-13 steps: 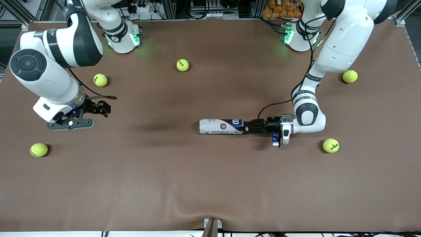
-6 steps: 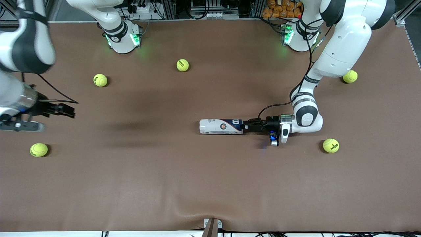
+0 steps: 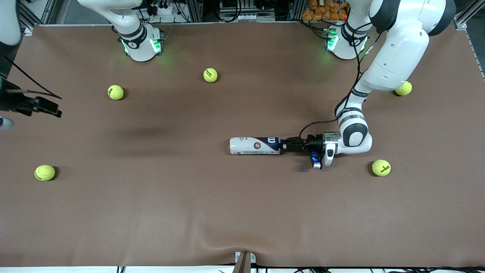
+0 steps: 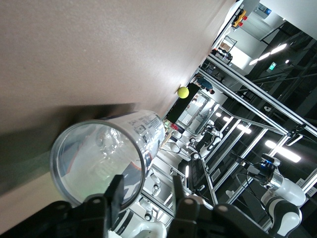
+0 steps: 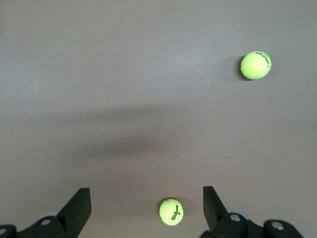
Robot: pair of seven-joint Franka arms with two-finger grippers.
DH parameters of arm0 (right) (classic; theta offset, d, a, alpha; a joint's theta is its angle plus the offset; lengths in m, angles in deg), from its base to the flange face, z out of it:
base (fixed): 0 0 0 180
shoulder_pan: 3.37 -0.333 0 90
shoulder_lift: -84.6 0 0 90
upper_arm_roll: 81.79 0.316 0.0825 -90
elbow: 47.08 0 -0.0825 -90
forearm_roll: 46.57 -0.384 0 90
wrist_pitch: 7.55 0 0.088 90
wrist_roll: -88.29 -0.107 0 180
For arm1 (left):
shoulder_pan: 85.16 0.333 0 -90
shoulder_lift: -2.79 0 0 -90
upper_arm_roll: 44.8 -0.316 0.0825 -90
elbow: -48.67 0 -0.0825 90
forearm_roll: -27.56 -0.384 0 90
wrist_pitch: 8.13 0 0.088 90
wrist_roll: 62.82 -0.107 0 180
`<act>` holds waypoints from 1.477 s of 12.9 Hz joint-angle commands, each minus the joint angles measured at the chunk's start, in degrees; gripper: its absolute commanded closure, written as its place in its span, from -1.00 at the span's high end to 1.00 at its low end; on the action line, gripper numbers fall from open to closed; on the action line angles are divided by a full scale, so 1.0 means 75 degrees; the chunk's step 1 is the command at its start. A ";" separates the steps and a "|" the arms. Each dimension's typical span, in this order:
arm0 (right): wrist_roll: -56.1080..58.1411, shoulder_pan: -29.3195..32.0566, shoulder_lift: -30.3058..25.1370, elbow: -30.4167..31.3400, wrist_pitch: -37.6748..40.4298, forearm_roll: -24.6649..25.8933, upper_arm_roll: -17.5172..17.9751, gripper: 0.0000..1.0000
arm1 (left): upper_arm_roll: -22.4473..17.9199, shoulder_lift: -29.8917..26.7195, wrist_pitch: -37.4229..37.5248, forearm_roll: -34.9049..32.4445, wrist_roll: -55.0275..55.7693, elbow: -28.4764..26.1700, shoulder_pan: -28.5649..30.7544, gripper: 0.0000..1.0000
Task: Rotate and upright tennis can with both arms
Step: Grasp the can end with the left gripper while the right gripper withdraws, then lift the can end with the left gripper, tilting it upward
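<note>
The tennis can (image 3: 254, 146) lies on its side near the middle of the brown table, its dark blue band toward the left arm's end. My left gripper (image 3: 290, 145) is low at that blue end, in line with the can. In the left wrist view the can (image 4: 99, 163) shows end-on. My left gripper (image 4: 147, 181) is open, one finger (image 4: 115, 196) in front of the can's end, its rim passing between the fingers unpinched. My right gripper (image 3: 45, 107) is up over the right arm's end of the table. It shows wide open and empty in the right wrist view (image 5: 146, 208).
Several yellow-green tennis balls lie scattered: one (image 3: 210, 74) near the bases, one (image 3: 115, 92), one (image 3: 44, 172) at the right arm's end, one (image 3: 381, 167) beside the left wrist, one (image 3: 404, 88) partly hidden by the left arm. A ball (image 5: 171, 211) lies under the right gripper.
The right arm has swung away toward its end of the table, mostly out of the front view. The left gripper has stayed at the can's blue end. The can has not moved.
</note>
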 commanded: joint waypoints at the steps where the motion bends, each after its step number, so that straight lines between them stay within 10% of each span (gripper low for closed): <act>1: 0.0292 0.0376 -0.0052 -0.0272 0.0325 -0.0081 0.0101 1.00 | 0.0025 0.0404 0.0120 0.0213 -0.0229 0.0316 0.0013 -0.18; 11: 0.0256 0.0353 -0.0052 -0.1726 0.1402 -0.0057 0.0159 1.00 | 0.0025 0.0275 0.0120 0.0202 -0.0229 0.0445 0.0036 -1.00; 19: 0.0245 0.0342 0.0030 -0.1949 0.1731 -0.0163 0.0147 1.00 | 0.0013 -0.0625 -0.0032 0.0073 0.1196 0.0890 -0.0069 -1.00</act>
